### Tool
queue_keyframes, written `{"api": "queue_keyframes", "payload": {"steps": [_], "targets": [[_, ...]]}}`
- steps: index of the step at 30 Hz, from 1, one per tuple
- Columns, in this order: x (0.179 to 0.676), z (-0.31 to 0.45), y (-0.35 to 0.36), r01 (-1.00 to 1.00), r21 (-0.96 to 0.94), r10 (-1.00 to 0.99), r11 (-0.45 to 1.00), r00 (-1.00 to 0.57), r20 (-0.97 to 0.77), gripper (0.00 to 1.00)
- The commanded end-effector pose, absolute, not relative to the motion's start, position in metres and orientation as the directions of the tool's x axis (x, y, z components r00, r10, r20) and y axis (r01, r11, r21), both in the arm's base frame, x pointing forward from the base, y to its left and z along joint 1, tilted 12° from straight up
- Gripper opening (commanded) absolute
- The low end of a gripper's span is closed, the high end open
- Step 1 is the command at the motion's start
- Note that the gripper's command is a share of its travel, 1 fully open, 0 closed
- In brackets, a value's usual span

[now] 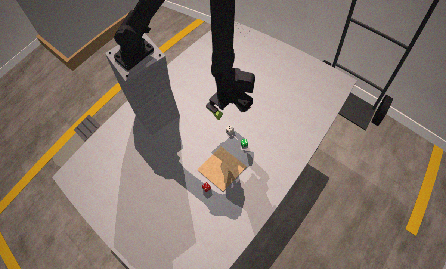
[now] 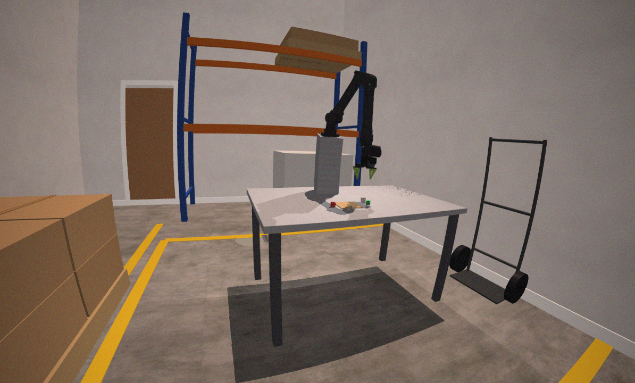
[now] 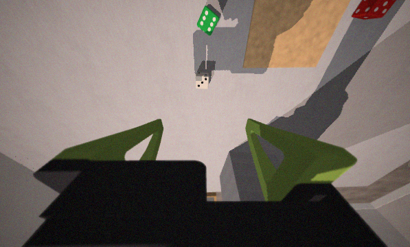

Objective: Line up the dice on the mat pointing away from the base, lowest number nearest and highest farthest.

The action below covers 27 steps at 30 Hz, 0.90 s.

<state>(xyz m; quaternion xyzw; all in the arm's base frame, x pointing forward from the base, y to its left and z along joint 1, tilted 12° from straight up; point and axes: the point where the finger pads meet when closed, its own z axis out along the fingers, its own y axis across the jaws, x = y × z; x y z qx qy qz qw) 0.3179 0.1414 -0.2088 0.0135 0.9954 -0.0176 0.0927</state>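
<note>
Three dice lie off the mat (image 1: 217, 169), all on the surface (image 1: 284, 100): white die (image 1: 229, 129) and green die (image 1: 244, 142) just beyond its far corner, red die (image 1: 206, 186) beside its near corner. Spread wide and empty, the end effector (image 3: 205, 127) hangs above the white one. Best to centre it, descend straight, and squeeze opposite flat faces.
</note>
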Motion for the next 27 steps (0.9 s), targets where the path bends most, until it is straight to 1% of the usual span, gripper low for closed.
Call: {"api": "queue_keyframes", "payload": {"steps": [1, 7, 18, 21, 25, 26, 27], "targets": [[0.341, -0.197, 0.15, 0.085, 0.007, 0.084, 0.996, -0.967, -0.242, 1.0], [0.331, -0.201, 0.144, 0.087, -0.006, 0.083, 0.996, -0.971, -0.222, 1.0], [0.331, -0.204, 0.144, 0.097, -0.006, 0.094, 0.995, -0.971, -0.219, 1.0], [0.332, -0.211, 0.143, 0.159, 0.004, 0.156, 0.987, -0.964, -0.215, 1.0], [0.334, -0.218, 0.143, 0.334, 0.044, 0.336, 0.941, -0.918, -0.21, 1.0], [0.334, -0.218, 0.143, 0.339, 0.045, 0.34, 0.94, -0.917, -0.21, 1.0], [0.334, -0.22, 0.144, 0.391, 0.058, 0.394, 0.918, -0.896, -0.206, 1.0]]}}
